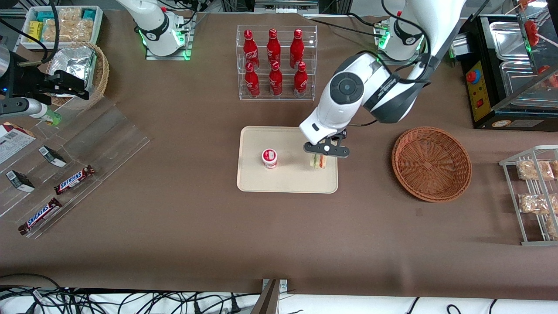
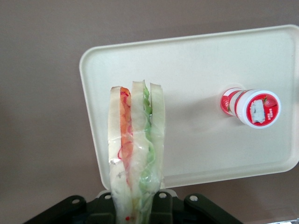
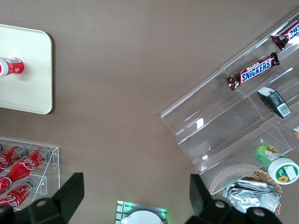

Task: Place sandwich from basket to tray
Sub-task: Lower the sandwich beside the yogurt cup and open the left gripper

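Note:
My left gripper (image 1: 321, 158) is shut on the sandwich (image 1: 319, 162), a clear-wrapped wedge of white bread with red and green filling. It holds the sandwich upright over the cream tray (image 1: 287, 179), at the tray's end nearest the basket. I cannot tell whether the sandwich touches the tray. The reddish-brown wicker basket (image 1: 431, 163) sits empty beside the tray, toward the working arm's end of the table. In the left wrist view the sandwich (image 2: 135, 144) rises from between the jaws of the gripper (image 2: 136, 212), above the tray's rim (image 2: 93, 140).
A small red-and-white cup (image 1: 270, 158) stands on the tray, also in the left wrist view (image 2: 254, 108). A clear rack of red bottles (image 1: 274, 63) stands farther from the front camera than the tray. A wire rack of bagged snacks (image 1: 534, 192) lies toward the working arm's end.

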